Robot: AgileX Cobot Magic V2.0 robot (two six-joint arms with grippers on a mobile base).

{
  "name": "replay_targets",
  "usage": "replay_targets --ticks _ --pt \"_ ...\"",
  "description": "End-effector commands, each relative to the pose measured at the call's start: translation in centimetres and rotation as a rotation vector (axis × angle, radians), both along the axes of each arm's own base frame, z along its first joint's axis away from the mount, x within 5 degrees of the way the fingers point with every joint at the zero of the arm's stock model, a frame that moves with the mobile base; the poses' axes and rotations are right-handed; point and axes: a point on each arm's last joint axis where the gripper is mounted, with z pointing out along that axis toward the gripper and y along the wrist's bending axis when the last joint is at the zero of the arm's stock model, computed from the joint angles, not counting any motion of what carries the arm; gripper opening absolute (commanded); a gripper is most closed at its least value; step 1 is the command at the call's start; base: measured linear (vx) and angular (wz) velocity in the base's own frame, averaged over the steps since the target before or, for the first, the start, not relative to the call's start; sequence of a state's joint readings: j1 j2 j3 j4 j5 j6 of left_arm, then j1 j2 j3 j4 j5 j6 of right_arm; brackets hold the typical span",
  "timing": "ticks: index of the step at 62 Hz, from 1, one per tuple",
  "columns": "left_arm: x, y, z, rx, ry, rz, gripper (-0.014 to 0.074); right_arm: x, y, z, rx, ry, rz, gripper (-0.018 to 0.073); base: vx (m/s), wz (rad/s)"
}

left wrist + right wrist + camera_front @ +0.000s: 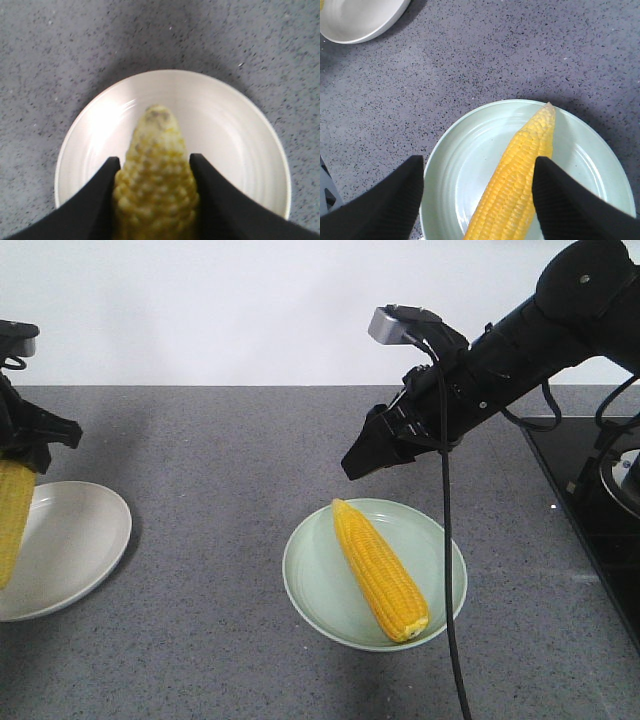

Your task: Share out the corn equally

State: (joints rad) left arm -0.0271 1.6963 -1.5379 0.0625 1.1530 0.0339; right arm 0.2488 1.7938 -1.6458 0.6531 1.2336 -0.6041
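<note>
A bright yellow cob of corn [380,568] [520,185] lies diagonally on the pale green plate [320,600] [465,165] in the middle of the counter. My right gripper [365,452] [477,162] hangs open above that plate's far edge, touching nothing. At the far left, my left gripper [22,455] [154,161] is shut on a paler cob of corn [12,515] [156,185]. That cob is held at a slant over the white plate [80,540] [235,135], which holds nothing else in view.
The grey speckled counter [220,460] runs between the two plates. A black raised surface [590,500] with a round metal object sits at the right edge. A black cable [447,540] hangs from the right arm across the green plate.
</note>
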Motion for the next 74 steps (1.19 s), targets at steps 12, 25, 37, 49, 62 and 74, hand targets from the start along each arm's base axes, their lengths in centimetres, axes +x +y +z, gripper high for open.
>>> replay_targets --ticks 12,25,37,49,62,74 --pt "-0.49 -0.19 2.44 -0.03 -0.11 0.008 0.009 -1.32 0.0 2.86 0.053 -0.042 0.028 0.0451 0.0 0.0" --pt "-0.49 -0.19 2.44 -0.04 -0.111 0.03 0.0206 -1.32 0.0 2.86 0.053 -0.042 0.028 0.0451 0.0 0.0" --pt "-0.5 -0.18 2.43 -0.048 -0.11 0.051 0.0356 -1.31 0.0 2.87 0.054 -0.044 0.027 0.0451 0.0 0.0" --pt "-0.52 -0.18 2.43 -0.048 -0.108 0.051 0.0424 -1.3 0.0 2.87 0.054 -0.045 0.026 0.0451 0.0 0.0" --pt "-0.52 -0.18 2.43 -0.048 -0.108 0.051 0.0424 -1.29 0.0 2.87 0.054 -0.045 0.026 0.0451 0.0 0.0" --pt "-0.53 -0.18 2.42 -0.05 -0.106 0.057 0.0424 -1.05 0.01 2.93 0.059 -0.066 0.009 0.0451 0.0 0.0"
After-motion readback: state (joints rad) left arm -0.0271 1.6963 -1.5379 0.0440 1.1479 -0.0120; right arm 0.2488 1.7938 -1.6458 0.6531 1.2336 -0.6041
